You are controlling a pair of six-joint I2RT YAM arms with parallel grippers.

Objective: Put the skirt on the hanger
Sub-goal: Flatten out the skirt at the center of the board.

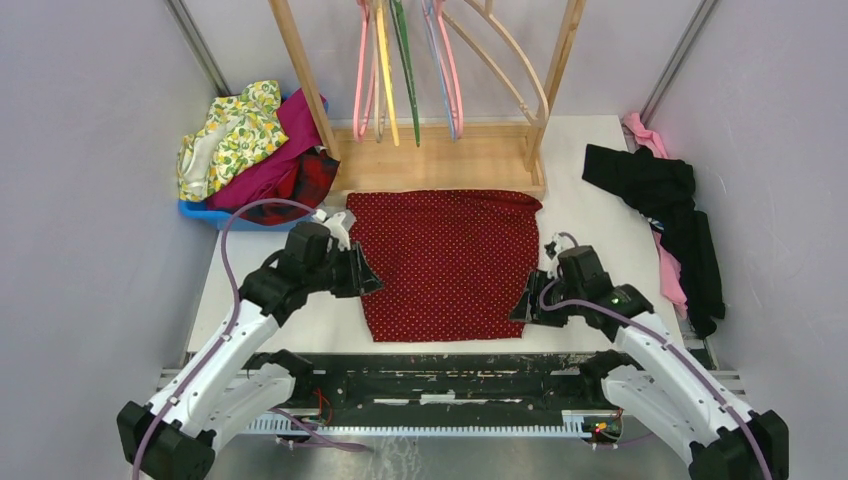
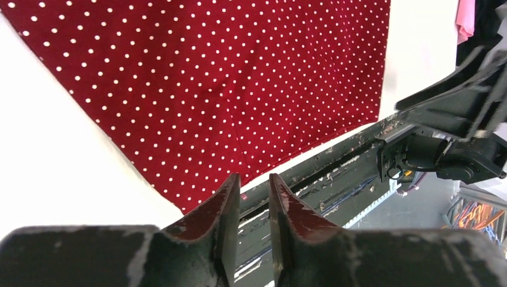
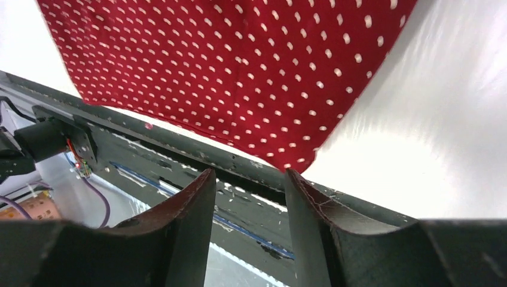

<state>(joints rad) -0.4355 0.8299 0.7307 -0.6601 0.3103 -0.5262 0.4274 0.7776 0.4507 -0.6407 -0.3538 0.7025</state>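
Flanking skirt (image 1: 445, 265) near corners: left gripper (image 2: 251, 179), right gripper (image 3: 248, 173), both with fingers parted, nothing between. Skirt flat on white table (image 1: 600, 230), mid-table. Hanger (image 1: 440, 75) hangs on wooden rack (image 1: 440, 160) behind skirt, among other hangers.

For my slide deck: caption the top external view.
Skirt spread flat on the table before the rack, left gripper and right gripper open at its side edges.
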